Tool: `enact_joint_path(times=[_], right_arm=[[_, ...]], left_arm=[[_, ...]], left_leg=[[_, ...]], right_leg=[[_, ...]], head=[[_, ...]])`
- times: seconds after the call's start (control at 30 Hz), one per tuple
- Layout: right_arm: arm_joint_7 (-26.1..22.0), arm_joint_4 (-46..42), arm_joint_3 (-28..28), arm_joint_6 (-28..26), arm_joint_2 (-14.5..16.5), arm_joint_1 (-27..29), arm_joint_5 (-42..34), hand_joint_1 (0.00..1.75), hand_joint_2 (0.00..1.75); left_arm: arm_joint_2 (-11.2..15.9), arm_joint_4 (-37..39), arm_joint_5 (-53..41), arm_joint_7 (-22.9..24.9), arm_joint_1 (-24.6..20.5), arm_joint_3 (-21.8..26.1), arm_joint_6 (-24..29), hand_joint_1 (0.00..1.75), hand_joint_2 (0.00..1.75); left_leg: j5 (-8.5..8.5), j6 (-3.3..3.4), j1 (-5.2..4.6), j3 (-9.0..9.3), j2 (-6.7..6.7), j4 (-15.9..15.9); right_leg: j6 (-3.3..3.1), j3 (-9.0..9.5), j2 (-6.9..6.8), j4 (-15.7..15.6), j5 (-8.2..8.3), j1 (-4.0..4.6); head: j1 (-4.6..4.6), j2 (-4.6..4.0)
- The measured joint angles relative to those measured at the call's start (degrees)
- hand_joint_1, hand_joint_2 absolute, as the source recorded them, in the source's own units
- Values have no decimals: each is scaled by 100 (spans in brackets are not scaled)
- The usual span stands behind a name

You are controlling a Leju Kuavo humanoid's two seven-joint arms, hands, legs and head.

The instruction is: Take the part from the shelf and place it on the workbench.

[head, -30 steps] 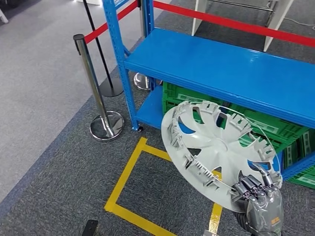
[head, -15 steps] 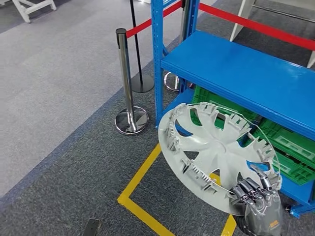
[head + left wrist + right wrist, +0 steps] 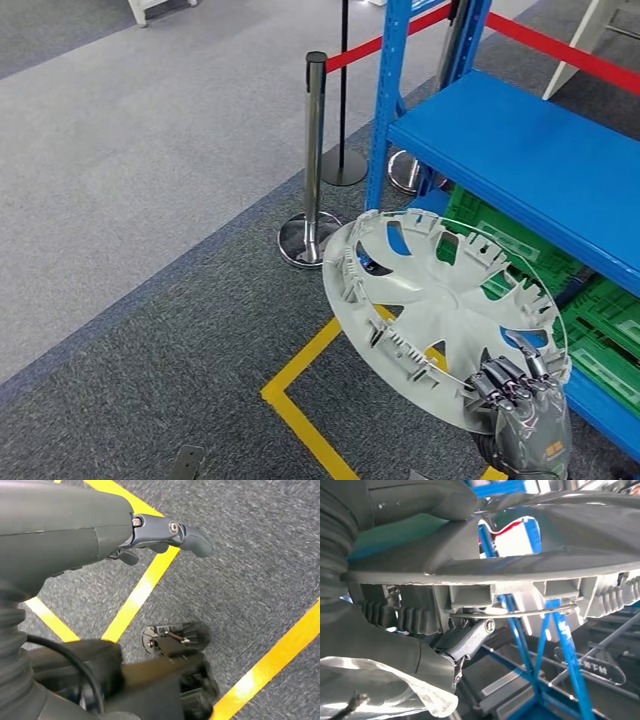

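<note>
The part is a silver-grey wheel cover [image 3: 445,310], inner side up and tilted, held in the air in front of the blue shelf [image 3: 528,150]. My right hand [image 3: 524,415] grips its near rim from below, fingers hooked over the edge. In the right wrist view the wheel cover's rim [image 3: 546,555] runs across the picture, clamped between the thumb and the fingers [image 3: 467,637]. My left hand [image 3: 113,530] hangs over the dark carpet, its fingers [image 3: 188,535] stretched out and holding nothing.
A chrome stanchion [image 3: 313,150] with a red belt [image 3: 362,48] stands left of the shelf post. Green crates [image 3: 528,250] sit under the shelf board. Yellow tape [image 3: 302,400] marks a square on the dark carpet; lighter carpet spreads to the left.
The whole view has swung left: shelf and stanchion now sit further right in the picture. The wheel cover stays in my right hand, in the same grip.
</note>
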Motion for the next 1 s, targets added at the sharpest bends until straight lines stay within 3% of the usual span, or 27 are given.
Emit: enact_joint_path(times=[0.07,0.1,0.17,0.23,0.3,0.33,0.4,0.47,0.53,0.6,0.67,0.73,0.8,0.83,0.87,0.9,0.97,1.0], right_arm=[[10,-1,18,0,-26,-16,1,175,175],[9,-1,25,0,-40,-27,0,175,175],[3,-1,40,0,-68,-35,-4,175,175],[-6,12,62,0,-95,-43,-8,175,175],[-8,37,93,0,-117,-49,-6,175,175],[-8,48,110,0,-125,-50,-3,175,175],[-8,59,141,0,-142,-52,-1,175,175],[-8,66,163,-1,-156,-70,2,175,175],[-8,72,179,-2,-163,-84,11,175,175],[-3,72,195,-2,-167,-88,16,175,175],[8,72,207,-2,-168,-92,16,175,175],[17,77,216,-2,-168,-96,19,175,175],[24,89,236,-2,-168,-100,22,175,175],[25,96,248,-2,-168,-101,24,175,175],[27,102,258,-2,-168,-101,26,175,175],[27,105,266,-2,-168,-101,29,175,175],[27,108,279,-2,-169,-101,33,175,175],[28,109,282,-2,-169,-104,34,175,175]], left_arm=[[1,0,1,5,1,-3,8,0,175],[1,0,1,7,10,-3,11,0,175],[-1,0,-3,8,1,-4,15,0,175],[-11,0,-15,16,-29,-5,14,0,175],[-21,0,-33,32,-42,-7,11,0,175],[-23,0,-39,39,-41,-8,10,0,175],[-28,0,-45,47,-41,-10,10,0,175],[-30,0,-50,49,-49,-11,10,0,175],[-30,0,-56,50,-50,-13,9,0,175],[-26,0,-50,68,-30,-15,-2,0,175],[-27,0,-42,96,-18,-19,-23,0,175],[-33,0,-41,113,-26,-23,-38,0,175],[-35,0,-42,126,-25,-28,-43,0,175],[-36,0,-41,131,-19,-30,-43,0,175],[-36,0,-41,135,-14,-30,-43,0,175],[-36,0,-41,137,-11,-30,-43,0,175],[-33,0,-42,138,-21,-30,-43,0,175],[-32,0,-42,137,-27,-31,-43,0,175]], left_leg=[[-24,43,-26,-7,-65,-60],[-10,70,-15,2,-133,-94],[32,141,17,37,-267,-168],[52,188,30,46,-411,-190],[50,199,26,45,-569,-181],[49,199,27,47,-652,-173],[36,180,38,49,-827,-135],[12,129,36,6,-987,-59],[22,55,47,-61,-1121,-17],[45,-15,73,-95,-1213,-15],[-85,-76,62,-195,-986,192],[-399,-131,65,-481,-614,800],[-624,-166,101,-779,-478,1426],[-603,-171,113,-815,-455,1506],[-477,-166,119,-739,-433,1363],[-282,-146,116,-562,-382,1026],[-24,-67,48,-183,-96,292],[22,-27,8,-78,8,73]], right_leg=[[48,27,-134,-23,-12,12],[73,36,-120,-21,-41,6],[102,-72,179,221,-219,-15],[106,-444,545,926,-543,-25],[117,-807,631,1541,-691,-18],[122,-862,637,1563,-597,-19],[132,-663,715,981,-151,-44],[140,-382,1002,327,117,-91],[112,-280,1155,145,110,-97],[46,-247,1015,119,131,-85],[-32,-202,847,79,148,-90],[-89,-172,673,63,139,-72],[-111,-161,496,64,119,-52],[-113,-153,413,64,107,-47],[-109,-138,336,64,93,-43],[-98,-117,265,64,77,-41],[-55,-73,136,59,38,-26],[-26,-54,73,53,21,-15]], head=[[1,0],[5,0],[22,0],[40,0],[45,0],[44,0],[46,0],[44,1],[42,1],[42,1],[8,0],[-29,0],[-35,0],[-36,0],[-37,0],[-38,1],[-35,2],[-32,2]])
